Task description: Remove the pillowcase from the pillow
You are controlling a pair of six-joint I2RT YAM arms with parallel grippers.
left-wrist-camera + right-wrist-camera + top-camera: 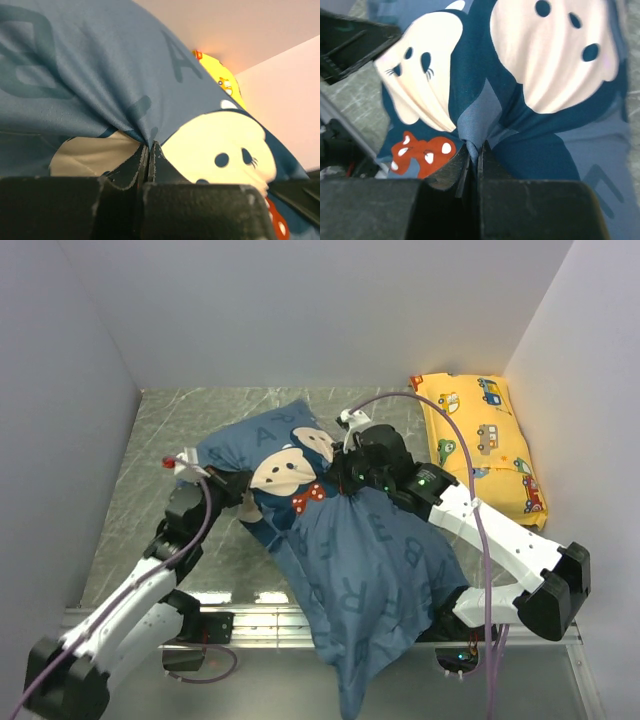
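Observation:
The dark blue pillowcase (350, 560) with letters, cream faces and a red bow is held up above the table by both my grippers, limp and hanging over the near edge. No pillow is inside it. My left gripper (243, 498) is shut on a fold of the pillowcase near its far left end; the left wrist view shows the fabric (100, 75) pinched between the closed fingertips (148, 146). My right gripper (342, 483) is shut on a bunched fold near the middle, beside the red bow (420, 152), with the fabric (480, 115) squeezed between its tips (475, 147).
The yellow vehicle-print pillow (480, 445) lies at the back right against the right wall; it also shows in the left wrist view (220, 75). White walls close in the left, back and right. A metal rail (250, 615) runs along the table's near edge.

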